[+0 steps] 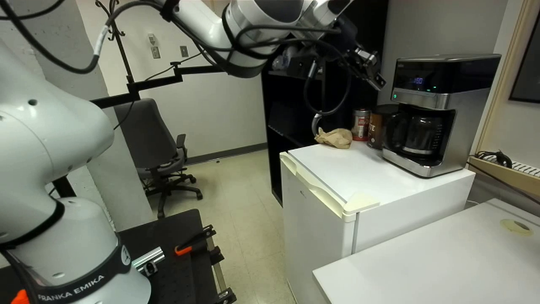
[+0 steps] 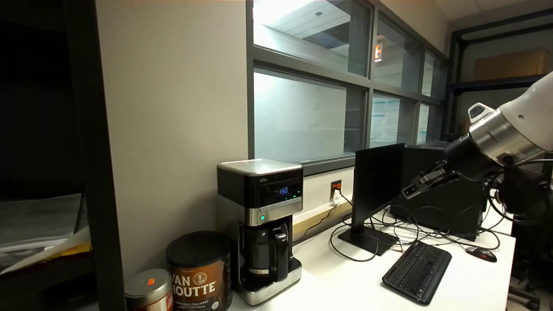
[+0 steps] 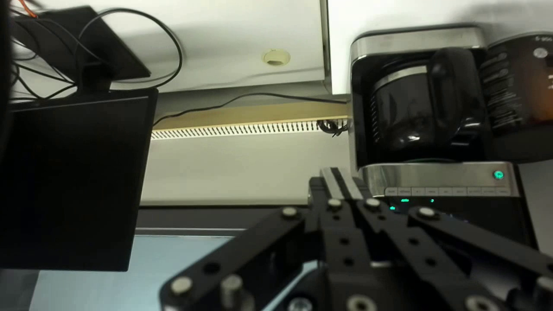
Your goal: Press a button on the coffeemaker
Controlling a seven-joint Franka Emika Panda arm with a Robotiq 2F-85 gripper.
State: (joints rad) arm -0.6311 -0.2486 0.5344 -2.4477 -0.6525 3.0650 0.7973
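Note:
The coffeemaker (image 1: 468, 126) is black and silver, with a glass carafe. It stands upright on a white mini fridge and shows in both exterior views (image 2: 235, 190). Its display is lit, and a round button (image 2: 262, 217) glows green. In the wrist view, which stands upside down, the coffeemaker (image 3: 440, 172) is at the right, with a row of small buttons (image 3: 447, 191) and the green round button (image 3: 498, 174). My gripper (image 3: 341, 183) is shut and empty. In the exterior views its fingertips (image 1: 378, 82) (image 2: 409, 191) are in the air, apart from the coffeemaker.
A brown coffee can (image 2: 201, 280) and a red-silver tin (image 1: 361, 125) stand beside the coffeemaker on the mini fridge (image 1: 320, 219). A crumpled brown bag (image 1: 335, 138) lies near them. A monitor (image 2: 378, 185) with loose cables and a keyboard (image 2: 418, 271) occupy the adjoining desk.

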